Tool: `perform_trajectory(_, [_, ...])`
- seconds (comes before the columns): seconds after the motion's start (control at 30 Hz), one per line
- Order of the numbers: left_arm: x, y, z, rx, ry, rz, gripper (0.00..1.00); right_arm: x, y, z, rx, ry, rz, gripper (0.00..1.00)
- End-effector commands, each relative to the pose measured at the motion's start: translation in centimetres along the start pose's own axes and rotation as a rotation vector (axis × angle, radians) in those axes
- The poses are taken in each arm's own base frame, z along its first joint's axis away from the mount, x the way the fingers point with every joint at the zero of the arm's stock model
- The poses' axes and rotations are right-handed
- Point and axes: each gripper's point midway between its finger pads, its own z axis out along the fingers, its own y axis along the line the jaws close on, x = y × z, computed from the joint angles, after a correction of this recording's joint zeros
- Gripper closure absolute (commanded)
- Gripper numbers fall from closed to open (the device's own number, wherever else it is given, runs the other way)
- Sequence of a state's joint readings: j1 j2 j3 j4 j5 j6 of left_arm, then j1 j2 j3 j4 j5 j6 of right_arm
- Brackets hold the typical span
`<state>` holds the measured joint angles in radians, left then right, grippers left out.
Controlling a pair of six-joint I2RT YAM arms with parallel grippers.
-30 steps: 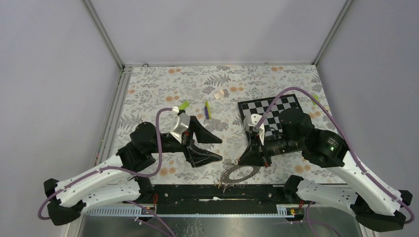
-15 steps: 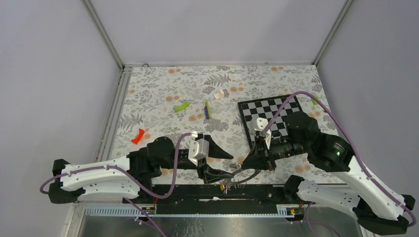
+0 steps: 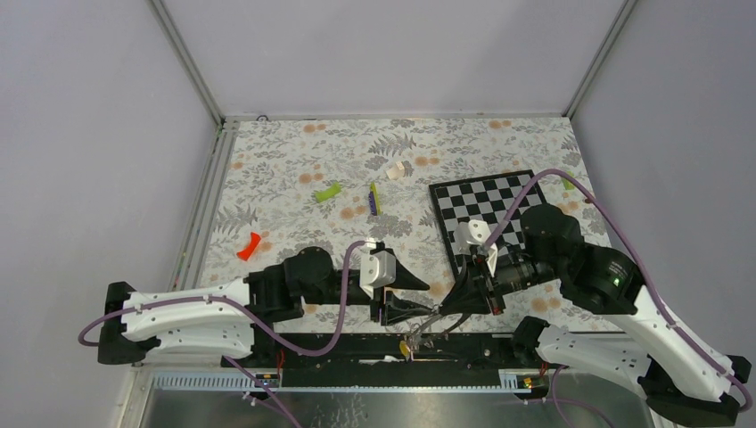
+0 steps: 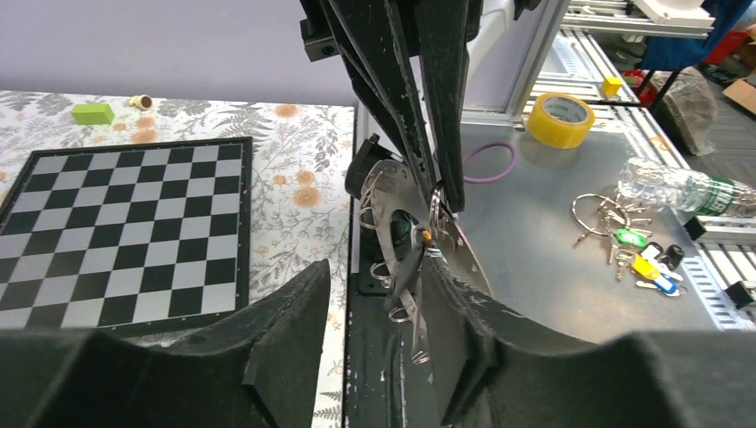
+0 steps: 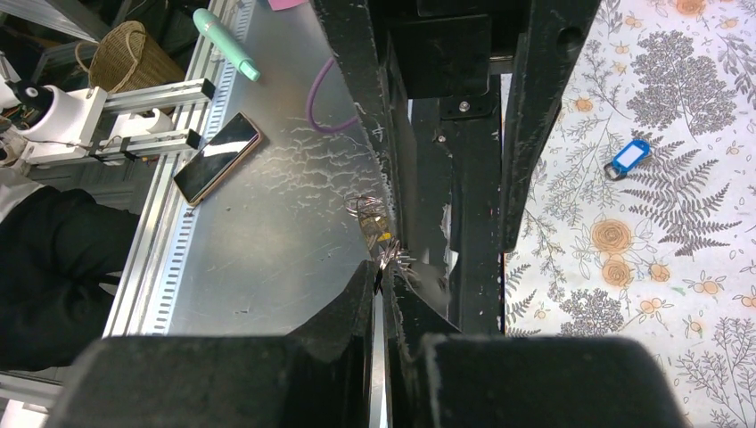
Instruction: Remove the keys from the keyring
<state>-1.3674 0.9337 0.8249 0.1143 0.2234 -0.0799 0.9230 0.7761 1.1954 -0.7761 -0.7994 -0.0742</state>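
The keyring is a silvery hoop held at the table's near edge, tilted up. My right gripper is shut on its rim, and the thin edge shows between the fingers in the right wrist view. Small keys and split rings hang from it over the black rail. My left gripper is open, with its fingers on either side of the hoop and the hanging rings. A red block lies on the cloth at the left. A blue-tagged key lies on the cloth.
The checkered board lies behind my right arm. A lime-green block, a yellow-green and purple stick and a small white piece lie farther back. Another bunch of keys and a tape roll sit on the metal bench beyond the rail.
My left arm swung right and toward the near edge, bringing its open fingers round the hoop. The red block now lies uncovered at the left. My right gripper carried the hoop slightly nearer the rail.
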Motion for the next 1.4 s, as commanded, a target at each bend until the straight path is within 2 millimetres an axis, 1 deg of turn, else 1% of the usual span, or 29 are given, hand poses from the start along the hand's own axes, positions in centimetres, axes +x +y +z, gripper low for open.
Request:
perform_trajectory(0.0, [-4.1, -1.3, 0.0, 0.059, -0.111, 0.024, 0.56, -0.9, 1.0, -0.4, -0.033, -0.043, -0.052, 1.0])
perform_trajectory(0.07, [-4.0, -1.5, 0.0, 0.066, -0.11, 0.023, 0.6, -0.8, 1.1, -0.5, -0.031, -0.045, -0.053, 1.0])
perform_trajectory(0.17, [-4.1, -1.7, 0.2, 0.081, -0.109, 0.021, 0.61, -0.8, 1.0, -0.5, -0.027, -0.047, -0.053, 1.0])
perform_trajectory(0.33, [-4.3, -2.4, 0.5, 0.124, -0.111, 0.019, 0.53, -0.7, 0.9, -0.4, -0.024, -0.044, -0.05, 1.0])
perform_trajectory(0.47, [-4.1, -2.7, 1.0, 0.139, -0.107, 0.011, 0.5, -0.6, 0.9, -0.5, -0.02, -0.045, -0.05, 1.0])
perform_trajectory(0.67, [-3.2, -3.1, 2.0, 0.162, -0.079, -0.004, 0.5, -0.7, 1.0, -0.5, -0.022, -0.051, -0.053, 1.0])
perform_trajectory(0.83, [-3.1, -3.5, 2.4, 0.179, -0.085, -0.013, 0.5, -0.5, 1.0, -0.5, -0.023, -0.05, -0.052, 1.0])
perform_trajectory(0.97, [-3.4, -3.8, 2.6, 0.194, -0.104, -0.018, 0.49, -0.2, 0.7, -0.3, -0.017, -0.041, -0.043, 1.0])
perform_trajectory(1.17, [-4.2, -4.7, 2.5, 0.232, -0.143, -0.027, 0.44, 0.3, 0.2, -0.2, 0.001, -0.032, -0.04, 1.0])
perform_trajectory(1.3, [-3.8, -4.9, 2.7, 0.233, -0.137, -0.035, 0.43, 0.1, 0.3, -0.2, 0.001, -0.038, -0.043, 1.0])
perform_trajectory(1.37, [-3.2, -4.9, 2.9, 0.23, -0.125, -0.041, 0.44, 0.0, 0.3, -0.2, 0.001, -0.041, -0.046, 1.0])
